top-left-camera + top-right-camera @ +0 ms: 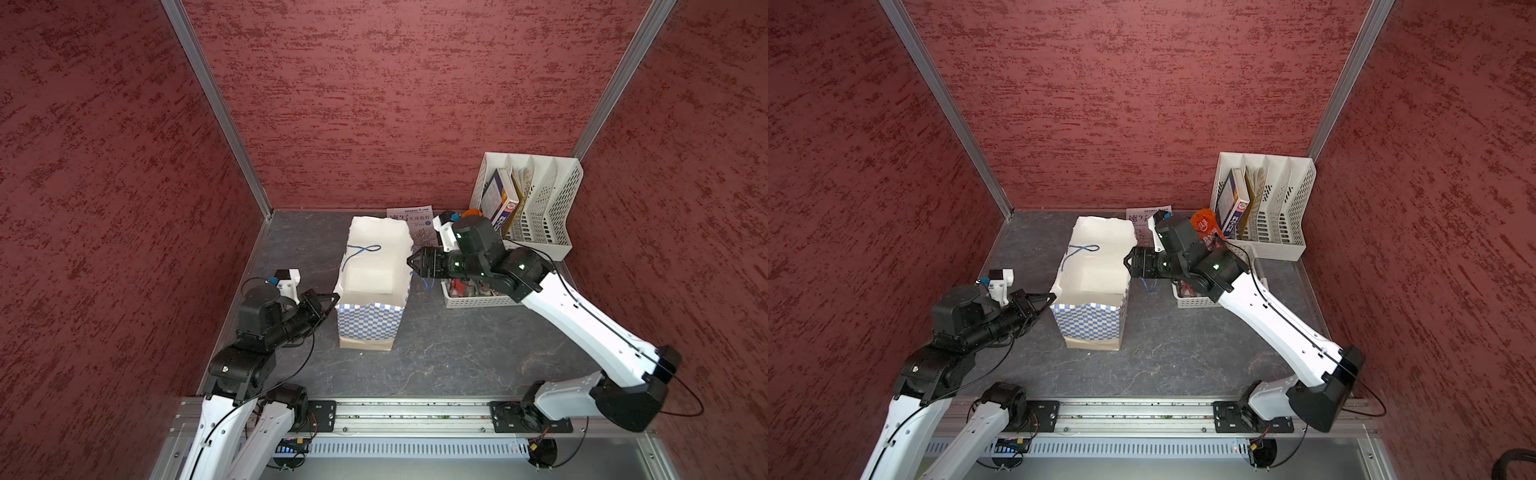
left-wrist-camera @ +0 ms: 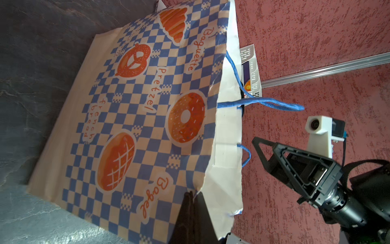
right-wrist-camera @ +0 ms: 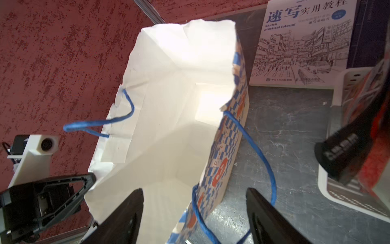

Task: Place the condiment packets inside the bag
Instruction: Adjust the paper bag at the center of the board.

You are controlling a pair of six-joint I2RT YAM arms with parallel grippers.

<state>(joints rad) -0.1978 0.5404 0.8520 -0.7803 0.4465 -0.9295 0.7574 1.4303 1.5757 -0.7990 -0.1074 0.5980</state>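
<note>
While the left gripper [image 1: 332, 297] is clamping shut on the near left corner of its rim, the tall blue-and-white checkered paper bag [image 1: 370, 320] with orange bakery prints is standing upright on the dark grey stone-patterned table [image 1: 436, 353]. Its mouth is gaping and its white inside is showing no packet in the right wrist view, while one thin blue cord handle [image 1: 363, 250] is drooping into the opening. At the bag's right wall the right gripper [image 1: 411, 262] is hanging with jaws spread and empty, one finger inside the mouth and one outside, the paper wall running between them. Just right of the bag, partly under the right arm, the flat glossy red, orange and black plastic condiment packets [image 1: 1204, 226] are standing on edge in a low white perforated plastic basket [image 1: 465, 301], none yet in the bag. Such pouches are probably handling light, limp and slippery, so a pinch on a top edge rising above the basket is looking the safest hold. The thin paper bag is looking prone to tipping unless braced. Behind the bag a white sketch-tutorial booklet [image 3: 306, 42] is lying flat, and at far right a white perforated plastic file rack [image 1: 552, 216] is holding a few upright books [image 1: 500, 199]
</note>
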